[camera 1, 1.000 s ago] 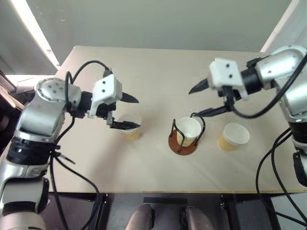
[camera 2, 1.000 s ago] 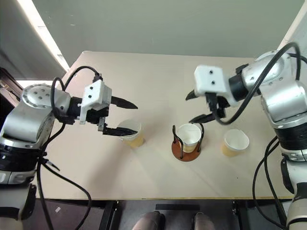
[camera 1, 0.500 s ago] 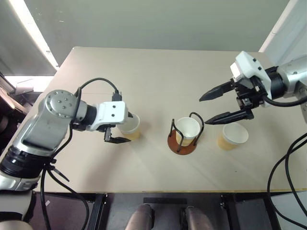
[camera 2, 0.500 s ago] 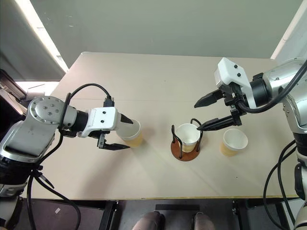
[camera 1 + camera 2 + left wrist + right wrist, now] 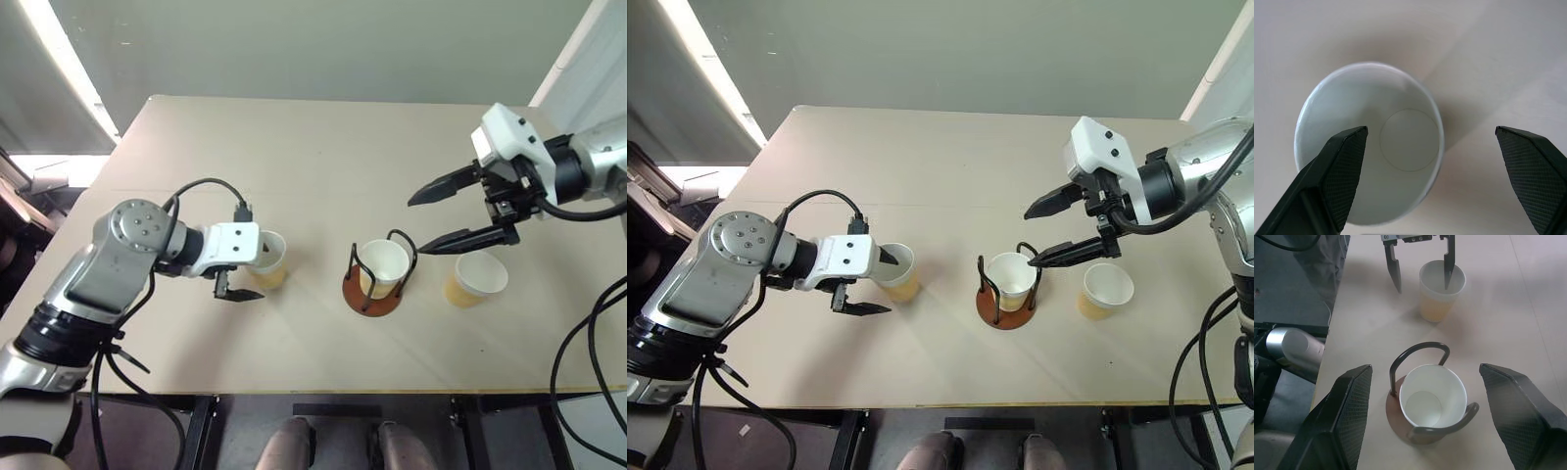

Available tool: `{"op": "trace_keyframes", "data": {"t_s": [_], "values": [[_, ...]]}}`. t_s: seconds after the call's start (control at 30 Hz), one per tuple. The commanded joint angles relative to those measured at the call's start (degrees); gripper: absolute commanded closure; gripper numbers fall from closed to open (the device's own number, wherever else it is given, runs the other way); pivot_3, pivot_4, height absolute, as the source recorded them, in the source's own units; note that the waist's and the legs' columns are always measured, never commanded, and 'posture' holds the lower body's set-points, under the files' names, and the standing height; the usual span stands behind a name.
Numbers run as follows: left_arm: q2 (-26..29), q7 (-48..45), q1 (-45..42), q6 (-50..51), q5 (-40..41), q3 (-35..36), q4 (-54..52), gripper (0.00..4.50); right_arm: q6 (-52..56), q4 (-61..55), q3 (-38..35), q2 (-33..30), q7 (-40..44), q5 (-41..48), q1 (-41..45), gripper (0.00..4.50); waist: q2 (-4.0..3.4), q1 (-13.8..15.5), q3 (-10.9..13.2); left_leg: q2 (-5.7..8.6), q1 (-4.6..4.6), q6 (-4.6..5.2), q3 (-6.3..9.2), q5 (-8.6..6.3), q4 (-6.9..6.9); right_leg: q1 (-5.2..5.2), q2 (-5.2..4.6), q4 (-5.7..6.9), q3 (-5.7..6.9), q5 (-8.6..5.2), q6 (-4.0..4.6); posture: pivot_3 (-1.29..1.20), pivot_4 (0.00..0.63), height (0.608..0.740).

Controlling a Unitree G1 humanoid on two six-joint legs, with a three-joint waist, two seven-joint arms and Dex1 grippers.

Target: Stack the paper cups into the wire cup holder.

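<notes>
Since the paper cup straddled by the spread left end effector looks light and crushable, a gentle pinch across its wall suits.

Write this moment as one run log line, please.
left gripper: open, jaws straddling wall of left cup | right gripper: open, above holder | one cup in holder | right cup on table
</notes>
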State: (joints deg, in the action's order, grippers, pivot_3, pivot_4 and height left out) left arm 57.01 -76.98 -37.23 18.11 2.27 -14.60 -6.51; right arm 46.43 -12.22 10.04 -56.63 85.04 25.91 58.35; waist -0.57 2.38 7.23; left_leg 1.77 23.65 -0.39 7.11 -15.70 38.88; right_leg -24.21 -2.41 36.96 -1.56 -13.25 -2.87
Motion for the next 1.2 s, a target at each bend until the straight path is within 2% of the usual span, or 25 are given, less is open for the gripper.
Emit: {"op": "trace_keyframes", "data": {"t_s": [0.03, 0.37, 0.7, 1.0, 1.2], "values": [[-1.07, -0.52, -0.19, -1.87, 0.37, 0.07, -0.72, 0.83, -0.02, -1.58, -2.46, -0.89, -0.99, 1.26, -0.04, 0.85, 0.00, 0.01, 0.00, 0.00, 0.00, 0.00, 0.00, 0.00, 0.00, 0.00, 0.00, 0.00, 0.00, 0.00, 0.00, 0.00, 0.150, 0.740], [-3.37, -4.10, -2.23, -5.20, 0.91, 0.34, 4.62, 4.40, -2.62, 0.03, -3.23, 0.16, -4.31, 1.27, -1.23, 0.85, 0.00, 0.03, 0.00, 0.00, 0.00, 0.00, 0.00, 0.00, 0.03, 0.00, 0.00, 0.02, 0.00, 0.00, 0.00, 0.00, 0.150, 0.740], [-4.18, -8.76, -5.84, -2.29, 6.42, 2.18, 4.56, 4.46, -5.96, 2.31, -9.21, -3.50, -4.82, 1.99, -6.36, 0.85, 0.02, 0.19, -0.01, 0.00, 0.05, 0.01, 0.01, 0.00, 0.05, 0.00, 0.00, 0.02, 0.02, 0.00, -0.01, 0.00, 0.150, 0.740], [-6.91, -14.91, -19.79, 3.78, 12.74, 1.43, 7.22, 4.46, -6.26, 1.13, -14.63, -6.50, -5.43, 4.17, -11.17, 0.85, 0.03, 0.34, -0.02, 0.01, 0.09, 0.00, -0.02, 0.00, 0.08, 0.00, -0.01, 0.03, 0.01, 0.02, -0.03, 0.00, 0.150, 0.740], [-11.57, -15.52, -30.17, 7.20, 18.54, -1.55, 12.17, 4.46, 1.86, -0.75, -15.63, -9.98, -7.06, 7.56, -12.11, 0.85, 0.03, 0.49, -0.01, 0.00, 0.14, 0.01, -0.01, -0.01, 0.10, 0.00, -0.02, -0.01, 0.01, 0.04, -0.08, 0.00, 0.150, 0.740]]}}
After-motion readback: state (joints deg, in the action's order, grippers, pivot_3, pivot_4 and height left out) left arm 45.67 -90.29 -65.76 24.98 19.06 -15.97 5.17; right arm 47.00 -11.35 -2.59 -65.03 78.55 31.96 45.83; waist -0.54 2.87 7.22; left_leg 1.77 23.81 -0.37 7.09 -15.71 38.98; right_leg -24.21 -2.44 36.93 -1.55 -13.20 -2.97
